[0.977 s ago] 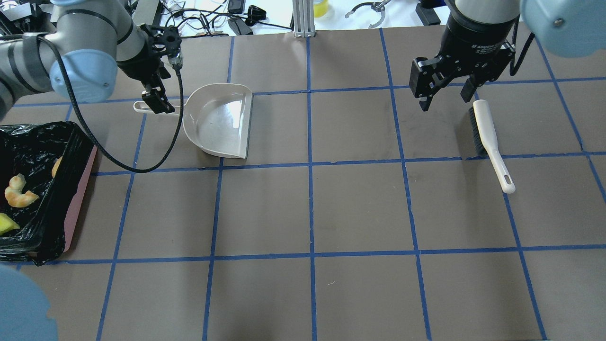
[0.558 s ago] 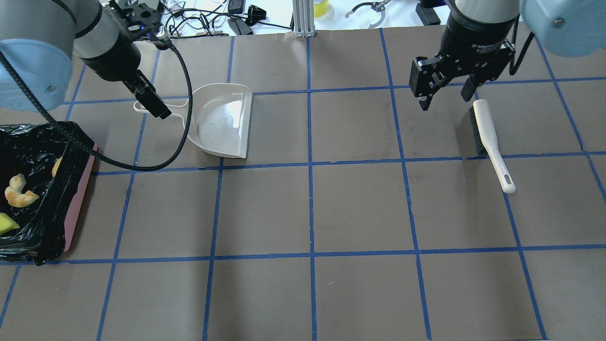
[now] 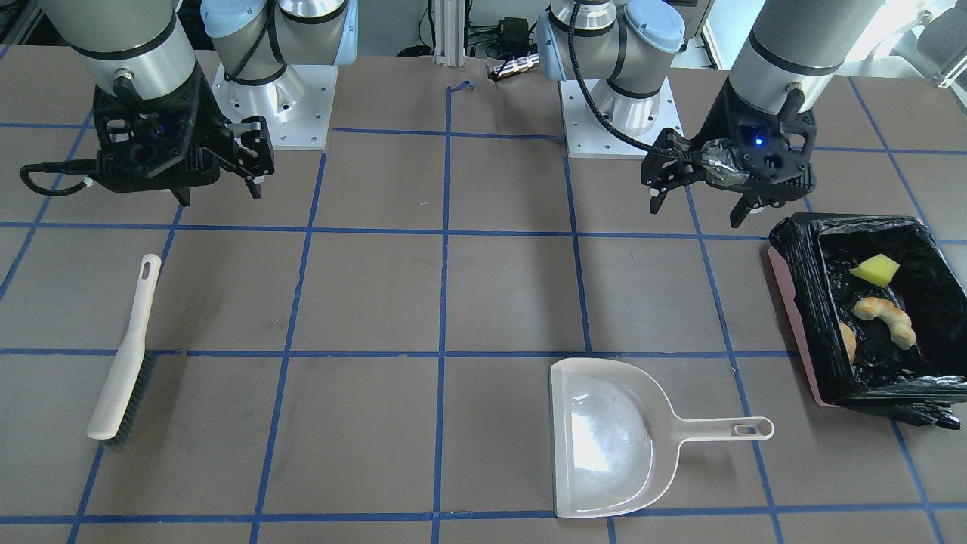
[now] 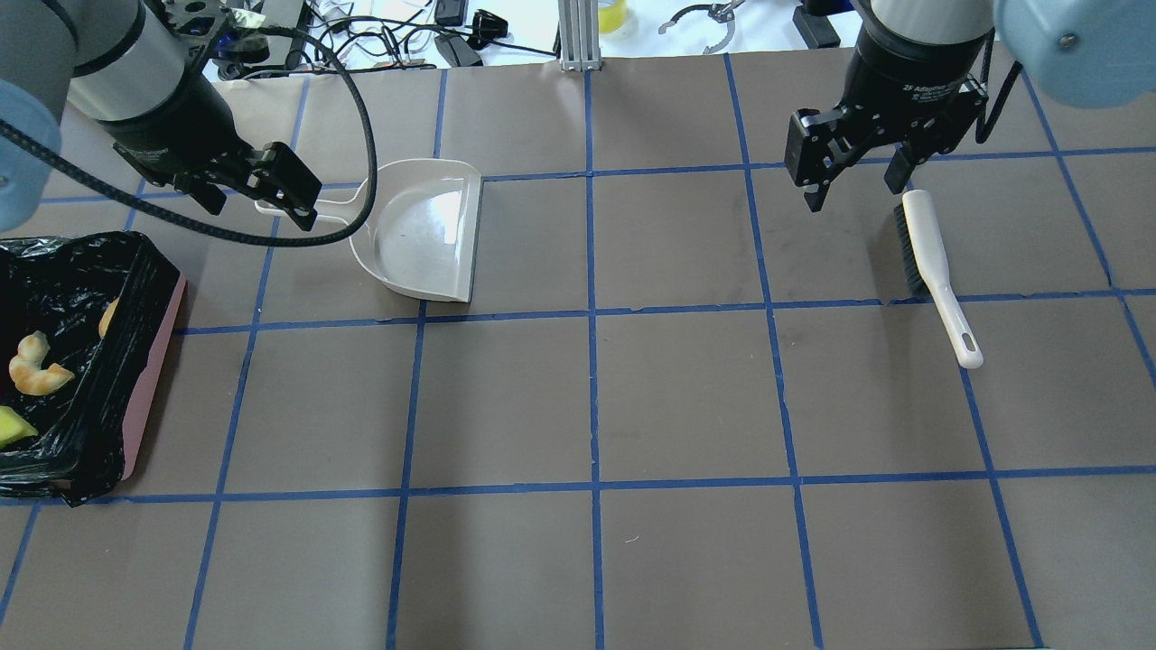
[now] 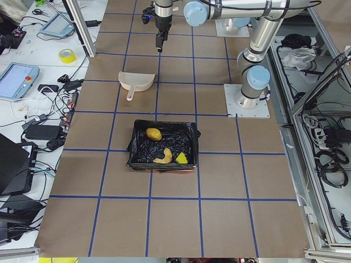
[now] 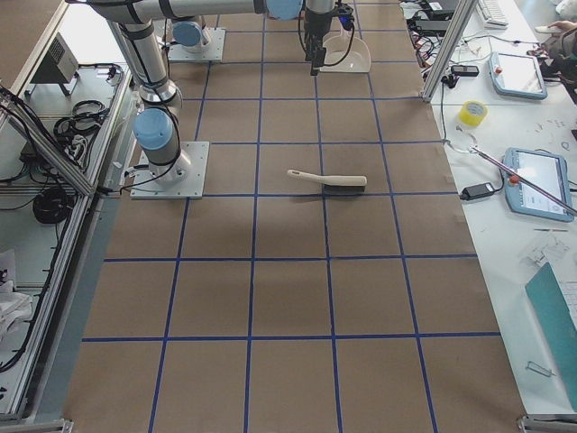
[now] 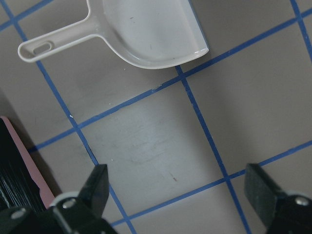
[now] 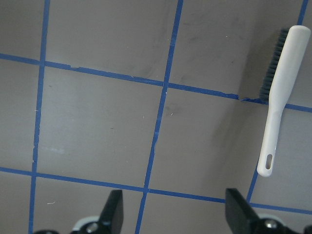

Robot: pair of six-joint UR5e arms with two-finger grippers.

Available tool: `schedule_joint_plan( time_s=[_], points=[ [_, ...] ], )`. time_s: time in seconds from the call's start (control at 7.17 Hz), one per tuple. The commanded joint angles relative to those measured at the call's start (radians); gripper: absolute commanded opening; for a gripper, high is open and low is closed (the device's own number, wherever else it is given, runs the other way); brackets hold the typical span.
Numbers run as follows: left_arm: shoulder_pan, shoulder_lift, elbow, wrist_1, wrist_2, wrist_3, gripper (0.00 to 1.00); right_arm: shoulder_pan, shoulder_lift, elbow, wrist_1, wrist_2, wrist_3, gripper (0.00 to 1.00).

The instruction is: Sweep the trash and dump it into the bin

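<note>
Left gripper is hanging spread, empty, at the dustpan's nine o'clock; right gripper likewise at the brush's eleven. Trash is lying within the bin's rim.

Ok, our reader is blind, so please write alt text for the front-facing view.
Three food pieces lie in the black-lined pink bin at image right; the empty dustpan and brush rest on the table. The left gripper and right gripper hang open, holding nothing.

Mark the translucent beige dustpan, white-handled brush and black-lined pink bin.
translucent beige plastic dustpan [image 3: 604, 438], exterior front-facing view, pan floor
white-handled black-bristled brush [image 3: 127, 347], exterior front-facing view, handle middle
pink bin lined with black bag [image 3: 808, 295], exterior front-facing view, bag-covered side rim
</note>
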Motion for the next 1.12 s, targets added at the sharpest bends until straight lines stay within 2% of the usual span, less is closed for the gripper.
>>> schedule_joint_plan(
  time_s=[0.0, 0.14, 0.98],
  points=[
    [-0.058, -0.004, 0.007, 0.009, 0.014, -0.257, 1.0, 0.001, -0.002, 0.0, 0.0, 0.0, 0.0, 0.78],
    [-0.069, -0.004, 0.011, 0.006, 0.048, -0.285, 1.0, 0.001, -0.002, 0.0, -0.002, 0.003, 0.0, 0.78],
    [-0.069, -0.01, 0.01, 0.009, 0.039, -0.317, 1.0, 0.001, -0.002, 0.0, -0.002, 0.004, 0.0, 0.78]
  ],
)
